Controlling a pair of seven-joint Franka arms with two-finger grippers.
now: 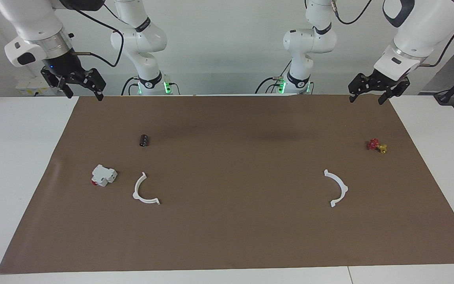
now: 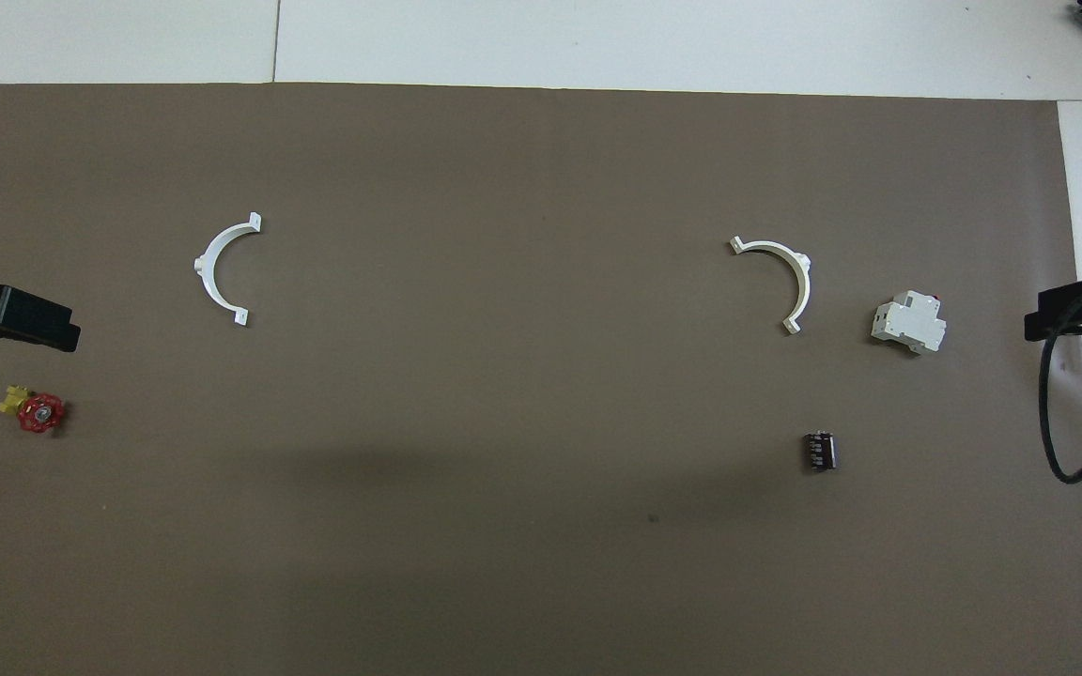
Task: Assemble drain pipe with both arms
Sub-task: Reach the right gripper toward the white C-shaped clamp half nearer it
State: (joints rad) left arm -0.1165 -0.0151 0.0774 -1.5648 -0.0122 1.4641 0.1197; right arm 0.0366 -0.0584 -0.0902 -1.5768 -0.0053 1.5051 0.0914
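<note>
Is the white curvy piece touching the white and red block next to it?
Apart. The overhead view shows bare brown mat between the arc and the white-and-red block.

Lower left of the facing view: one pipe half (image 1: 145, 191) sits beside the blocky part (image 1: 103, 175), the small cylinder (image 1: 144, 140) above them. Over at right, the other half (image 1: 337, 187) lies below the valve (image 1: 377, 145).

Matt brown paper-like sheet (image 1: 227, 236) covers the table; both pipe arcs (image 1: 145, 190) (image 1: 336, 187) look smooth white plastic
</note>
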